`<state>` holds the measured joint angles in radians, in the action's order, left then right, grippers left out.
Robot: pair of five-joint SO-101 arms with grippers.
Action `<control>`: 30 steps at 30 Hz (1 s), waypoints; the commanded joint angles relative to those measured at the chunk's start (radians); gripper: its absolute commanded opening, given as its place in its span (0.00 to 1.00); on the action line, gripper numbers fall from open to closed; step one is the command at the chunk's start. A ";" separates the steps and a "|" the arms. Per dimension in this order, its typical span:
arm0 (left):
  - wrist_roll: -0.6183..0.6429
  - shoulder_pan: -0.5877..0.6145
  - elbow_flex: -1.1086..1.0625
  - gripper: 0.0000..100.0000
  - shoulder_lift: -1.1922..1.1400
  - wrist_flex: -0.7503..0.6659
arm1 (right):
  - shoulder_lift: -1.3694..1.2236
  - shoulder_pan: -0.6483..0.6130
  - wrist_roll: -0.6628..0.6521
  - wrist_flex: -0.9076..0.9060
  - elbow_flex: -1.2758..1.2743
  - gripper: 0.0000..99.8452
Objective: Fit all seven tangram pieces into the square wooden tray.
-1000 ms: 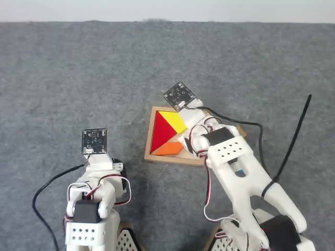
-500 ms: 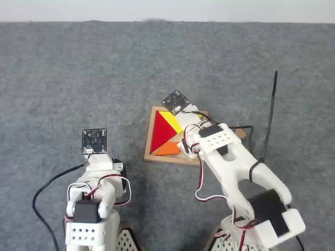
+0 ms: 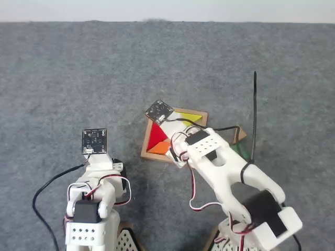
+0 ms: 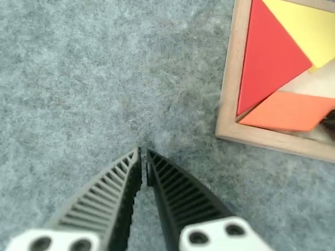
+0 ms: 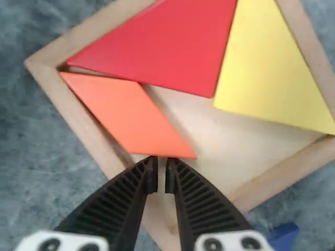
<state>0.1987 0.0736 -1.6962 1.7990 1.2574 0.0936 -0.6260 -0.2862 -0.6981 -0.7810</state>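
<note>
The square wooden tray [image 3: 145,138] lies mid-table, turned a little askew. It holds a red triangle [image 3: 156,137], a yellow triangle [image 3: 189,117] and an orange parallelogram [image 3: 159,148]. My right arm [image 3: 209,157] stretches over the tray. Its gripper [image 5: 160,167] is shut and empty, tips on the bare tray floor at the short edge of the orange parallelogram [image 5: 131,117], below the red triangle [image 5: 167,44] and yellow triangle [image 5: 267,73]. My left gripper [image 4: 142,152] is shut on nothing, low over the carpet beside the tray's near corner [image 4: 230,78].
A green piece [image 3: 242,151] and a tan piece [image 3: 238,135] lie on the grey carpet right of the tray, partly behind the right arm. A blue piece [image 5: 282,234] sits just outside the tray rim [image 5: 70,104]. The left arm [image 3: 97,172] rests at the front left.
The right arm has swung left across the tray. The tray has slid and turned a little to the left with it. The left arm has not moved.
</note>
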 commanded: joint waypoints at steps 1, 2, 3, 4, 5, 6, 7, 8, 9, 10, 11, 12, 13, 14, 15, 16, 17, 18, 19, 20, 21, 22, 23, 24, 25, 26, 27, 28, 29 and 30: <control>-0.015 0.006 0.013 0.01 0.020 0.005 | 0.005 -0.041 0.009 0.022 0.060 0.05; -0.015 0.006 0.013 0.01 0.020 0.005 | 0.005 -0.048 0.009 0.022 0.060 0.05; -0.015 0.006 0.013 0.01 0.020 0.005 | 0.005 -0.053 0.009 0.021 0.060 0.05; -0.015 0.006 0.013 0.01 0.020 0.005 | 0.008 -0.054 0.009 0.016 0.060 0.05; -0.015 0.006 0.013 0.01 0.020 0.005 | 0.016 -0.050 0.009 0.013 0.057 0.05; -0.015 0.006 0.013 0.01 0.020 0.005 | 0.019 -0.048 0.009 0.012 0.057 0.05; -0.015 0.006 0.013 0.01 0.020 0.005 | 0.028 -0.048 0.009 0.012 0.054 0.05; -0.015 0.006 0.013 0.01 0.020 0.005 | 0.039 -0.048 0.009 0.008 0.052 0.05; -0.015 0.006 0.013 0.01 0.020 0.005 | 0.053 -0.050 0.009 -0.004 0.049 0.05; -0.015 0.006 0.013 0.01 0.020 0.005 | 0.071 -0.050 0.009 -0.019 0.046 0.05; -0.015 0.006 0.013 0.01 0.020 0.005 | 0.094 -0.048 0.009 -0.038 0.043 0.05; -0.015 0.006 0.013 0.01 0.020 0.005 | 0.117 -0.047 0.009 -0.061 0.041 0.05; -0.015 0.006 0.013 0.01 0.020 0.005 | 0.147 -0.035 0.009 -0.084 0.035 0.05; -0.015 0.006 0.013 0.01 0.020 0.005 | 0.177 -0.019 0.009 -0.107 0.031 0.05; -0.015 0.006 0.013 0.01 0.020 0.005 | 0.205 0.002 0.008 -0.133 0.029 0.05; -0.015 0.006 0.013 0.01 0.020 0.005 | 0.236 0.035 0.005 -0.162 0.029 0.05; -0.015 0.006 0.013 0.01 0.020 0.005 | 0.263 0.077 0.003 -0.191 0.029 0.05; -0.015 0.006 0.013 0.01 0.020 0.005 | 0.289 0.124 0.002 -0.219 0.032 0.05; -0.015 0.006 0.013 0.01 0.020 0.005 | 0.308 0.174 -0.005 -0.249 0.038 0.05; -0.015 0.006 0.013 0.01 0.020 0.005 | 0.321 0.226 -0.018 -0.285 0.044 0.05; -0.015 0.006 0.013 0.01 0.020 0.005 | 0.325 0.278 -0.023 -0.317 0.052 0.05; -0.015 0.006 0.013 0.01 0.020 0.005 | 0.318 0.323 -0.025 -0.337 0.055 0.06; -0.015 0.006 0.013 0.01 0.020 0.005 | 0.308 0.360 -0.023 -0.348 0.054 0.08; -0.015 0.006 0.013 0.01 0.020 0.005 | 0.291 0.384 -0.023 -0.354 0.051 0.10; -0.015 0.006 0.013 0.01 0.020 0.005 | 0.271 0.401 -0.028 -0.358 0.051 0.13; -0.015 0.006 0.013 0.01 0.020 0.005 | 0.248 0.417 -0.034 -0.369 0.052 0.15; -0.015 0.006 0.013 0.01 0.020 0.005 | 0.226 0.429 -0.041 -0.378 0.055 0.17; -0.015 0.006 0.013 0.01 0.020 0.005 | 0.208 0.438 -0.064 -0.384 0.058 0.18; -0.015 0.006 0.013 0.01 0.020 0.005 | 0.186 0.444 -0.086 -0.384 0.060 0.19; -0.015 0.006 0.013 0.01 0.020 0.005 | 0.165 0.449 -0.100 -0.377 0.060 0.20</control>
<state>0.1987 0.0736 -1.6962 1.7990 1.2574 0.2915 -0.2025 -0.3337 -1.0648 -0.7795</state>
